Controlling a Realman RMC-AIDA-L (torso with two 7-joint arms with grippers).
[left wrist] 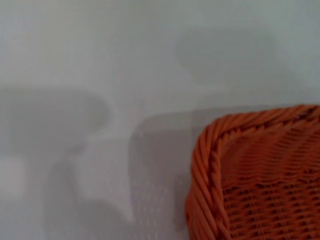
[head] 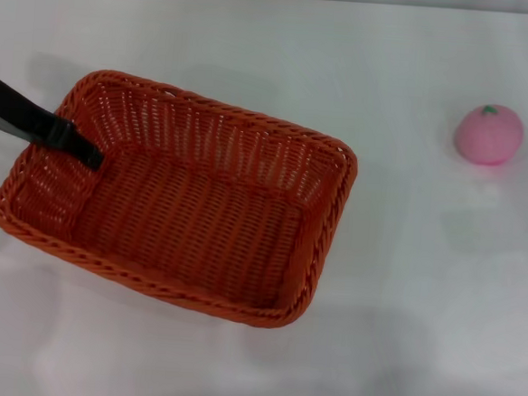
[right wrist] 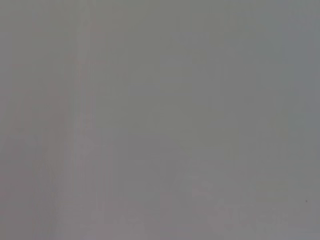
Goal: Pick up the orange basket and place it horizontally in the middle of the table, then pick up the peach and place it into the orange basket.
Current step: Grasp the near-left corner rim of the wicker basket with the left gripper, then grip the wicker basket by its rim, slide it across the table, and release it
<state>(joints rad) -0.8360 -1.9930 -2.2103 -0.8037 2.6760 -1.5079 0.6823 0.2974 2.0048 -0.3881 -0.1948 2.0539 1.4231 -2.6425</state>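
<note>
The left gripper, its opening impossible to judge, is reaching over the rim at nine o'clock of the orange basket, while the peach is waiting outside at two o'clock on the table.

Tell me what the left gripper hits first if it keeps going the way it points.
Probably the basket floor: the left gripper angles down over the left rim into it. Depth unclear; it may already touch.
</note>
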